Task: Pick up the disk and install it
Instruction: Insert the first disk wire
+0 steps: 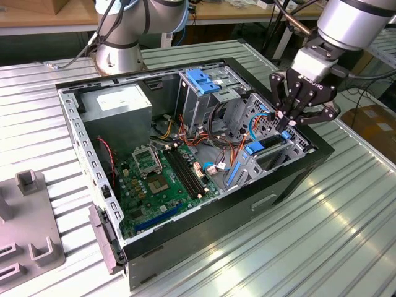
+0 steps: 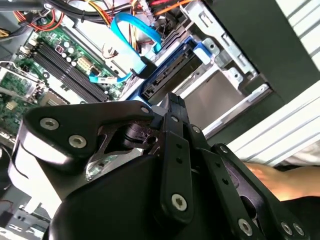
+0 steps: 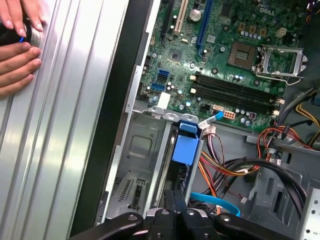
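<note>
The disk (image 1: pixel 255 147), grey metal with bright blue side rails, sits on edge in the drive bay at the open computer case's (image 1: pixel 291 179) corner on the exterior view's right. In both wrist views the disk (image 2: pixel 172 75) (image 3: pixel 184 147) lies down in the bay's slot, with a light blue cable (image 2: pixel 131 37) running beside it. My gripper (image 1: pixel 283 120) hangs right over the disk's upper edge. Its black fingers (image 2: pixel 172 107) are together, so the gripper (image 3: pixel 175 197) is shut with nothing seen between them. Whether the tips touch the disk I cannot tell.
The green motherboard (image 1: pixel 161 179) fills the case floor, with a power supply (image 1: pixel 120 105) and a tall drive cage with a blue latch (image 1: pixel 201 80) at the back. Cable bundles (image 3: pixel 240 165) lie beside the bay. A person's hand (image 3: pixel 15 50) rests on the table. A grey fixture (image 1: pixel 25 235) stands at the left.
</note>
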Robot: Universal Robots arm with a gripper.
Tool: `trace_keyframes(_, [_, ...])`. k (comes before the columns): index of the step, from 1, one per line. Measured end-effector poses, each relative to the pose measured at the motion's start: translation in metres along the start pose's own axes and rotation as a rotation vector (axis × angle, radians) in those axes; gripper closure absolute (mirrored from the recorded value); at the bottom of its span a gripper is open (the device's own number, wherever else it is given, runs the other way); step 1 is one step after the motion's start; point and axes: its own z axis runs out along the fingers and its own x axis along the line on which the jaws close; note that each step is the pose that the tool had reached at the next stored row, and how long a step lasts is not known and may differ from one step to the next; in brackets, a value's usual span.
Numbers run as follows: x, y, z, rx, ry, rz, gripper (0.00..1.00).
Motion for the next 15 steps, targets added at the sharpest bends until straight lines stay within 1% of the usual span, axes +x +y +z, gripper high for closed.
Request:
trace_keyframes(1, [0.0005, -0.002, 0.0, 0.0, 0.0, -0.008, 0.9])
trace_keyframes(2, [0.0019, -0.0071, 0.0003, 0.0001, -0.0001, -0.024, 0.9])
trace_keyframes(3, [0.0027, -0.0103, 0.0004, 0.0002, -0.0002, -0.032, 0.9])
trace_keyframes(7, [0.0055, -0.021, 0.0006, 0.0005, -0.0004, -0.06, 0.9])
trace_keyframes(9, [0.0064, -0.0243, 0.0006, 0.0006, -0.0004, -0.071, 0.9])
trace_keyframes(10, [0.0069, -0.0269, 0.0006, 0.0007, -0.0005, -0.085, 0.9])
trace_keyframes(14, [0.0071, -0.0307, 0.0006, 0.0008, -0.0007, -0.11, 0.9])
trace_keyframes(15, [0.0075, -0.0324, 0.0007, 0.0011, -0.001, -0.127, 0.9])
